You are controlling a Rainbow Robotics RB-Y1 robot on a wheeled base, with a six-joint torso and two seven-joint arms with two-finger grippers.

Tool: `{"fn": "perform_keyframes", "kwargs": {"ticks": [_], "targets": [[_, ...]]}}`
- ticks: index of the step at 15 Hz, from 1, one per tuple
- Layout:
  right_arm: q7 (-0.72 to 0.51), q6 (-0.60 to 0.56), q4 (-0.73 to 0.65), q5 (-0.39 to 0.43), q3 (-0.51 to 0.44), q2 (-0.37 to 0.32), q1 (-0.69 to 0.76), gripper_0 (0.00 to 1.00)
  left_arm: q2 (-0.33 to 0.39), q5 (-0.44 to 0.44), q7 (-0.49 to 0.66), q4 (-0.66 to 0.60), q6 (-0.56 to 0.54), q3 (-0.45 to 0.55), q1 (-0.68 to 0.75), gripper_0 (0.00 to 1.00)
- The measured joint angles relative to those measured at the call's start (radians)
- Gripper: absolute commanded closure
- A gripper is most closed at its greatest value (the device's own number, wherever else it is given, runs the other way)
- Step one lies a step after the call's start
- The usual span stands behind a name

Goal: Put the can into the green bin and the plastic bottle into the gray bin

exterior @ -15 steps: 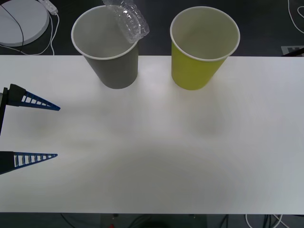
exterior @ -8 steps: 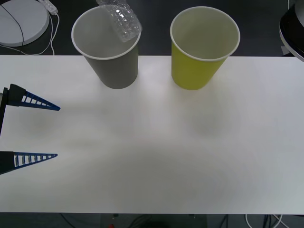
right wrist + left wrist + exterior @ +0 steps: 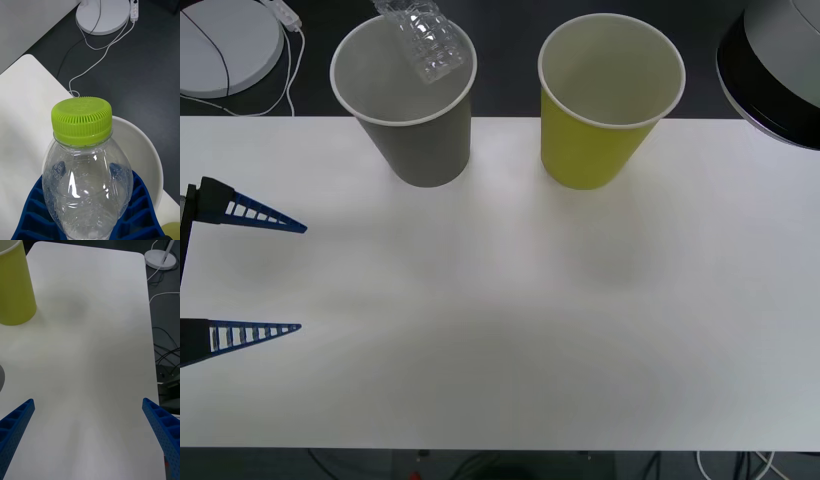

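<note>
The plastic bottle [image 3: 420,40], clear with a yellow-green cap [image 3: 81,120], hangs tilted over the mouth of the gray bin [image 3: 418,150]. My right gripper [image 3: 88,206] is shut on it, with blue fingers [image 3: 140,210] on both sides of its body. The gray bin's white rim [image 3: 152,150] shows below the bottle. The green bin [image 3: 595,150] stands upright to the right of the gray one. The can is out of view. Over the table's left part, my left gripper [image 3: 302,278] waits open, holding nothing.
Both bins stand at the far edge of the white table [image 3: 510,330]. Dark floor lies beyond, with a white round base [image 3: 225,45] and cables. Part of my right arm's housing [image 3: 775,70] shows at the top right. The yellow-green bin [image 3: 15,288] is ahead of my left gripper [image 3: 88,403].
The bottle has moved left from the gray bin's right rim to over its mouth. The right arm's housing has come into view at the top right. The left arm is still.
</note>
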Motion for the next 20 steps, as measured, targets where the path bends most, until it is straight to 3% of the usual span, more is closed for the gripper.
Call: {"fn": "perform_keyframes", "kwargs": {"ticks": [10,19,20], "targets": [[0.000,0.003,0.106,-0.004,0.043,0.087,-0.054,1.00,0.000,0.000,0.000,0.000,0.000,0.000,0.000,0.00],[0.001,0.004,0.113,-0.010,0.071,0.090,-0.058,1.00,0.000,0.000,0.000,0.000,0.000,0.000,0.000,0.00],[0.002,0.004,0.116,-0.007,0.071,0.090,-0.058,0.82,0.000,0.000,0.000,0.000,0.000,0.000,0.000,0.00]]}}
